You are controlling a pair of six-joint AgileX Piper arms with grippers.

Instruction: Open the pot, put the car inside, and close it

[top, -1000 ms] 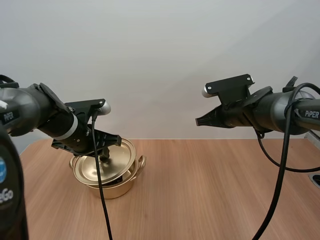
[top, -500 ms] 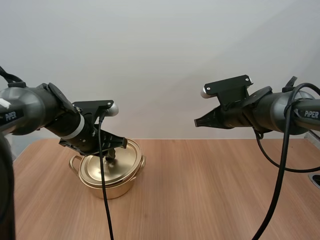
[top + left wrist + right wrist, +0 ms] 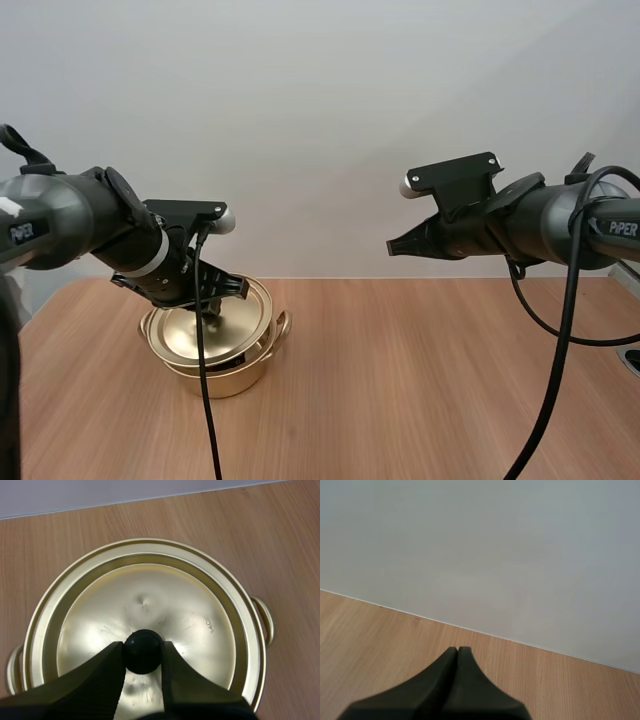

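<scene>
Pinching round black knob, brassy lid

Before me the wooden tabletop carries a golden pot, standing near its far left corner

Golden two-handled pot, set at the table's left.
It is covered by a slightly tilted golden lid with a black knob.

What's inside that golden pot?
Something dark, likely the car, shows inside through the gap under the tilted lid. On top, the left jaws pinch the lid's black knob.
</scene>
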